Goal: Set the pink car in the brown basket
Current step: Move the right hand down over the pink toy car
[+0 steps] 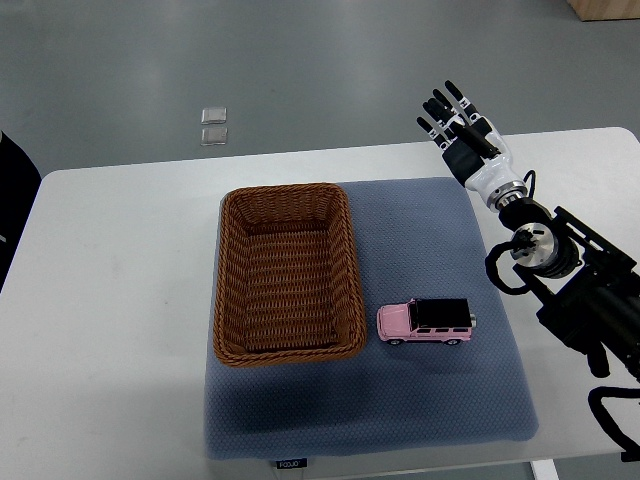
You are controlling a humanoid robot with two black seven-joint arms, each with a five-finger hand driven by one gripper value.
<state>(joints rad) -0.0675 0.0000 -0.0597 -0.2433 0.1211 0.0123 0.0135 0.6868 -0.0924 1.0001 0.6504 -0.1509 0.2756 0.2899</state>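
A pink toy car with a black roof lies on the blue-grey mat, just right of the brown wicker basket. The basket holds nothing. My right hand is raised at the far right edge of the table, well above and behind the car, with its fingers spread and holding nothing. Its arm comes in from the lower right. Only part of the left arm shows, at the left edge.
The mat lies on a white table. Two small clear squares lie on the grey floor behind the table. Part of my left arm shows at the left edge. A wooden corner shows at top right.
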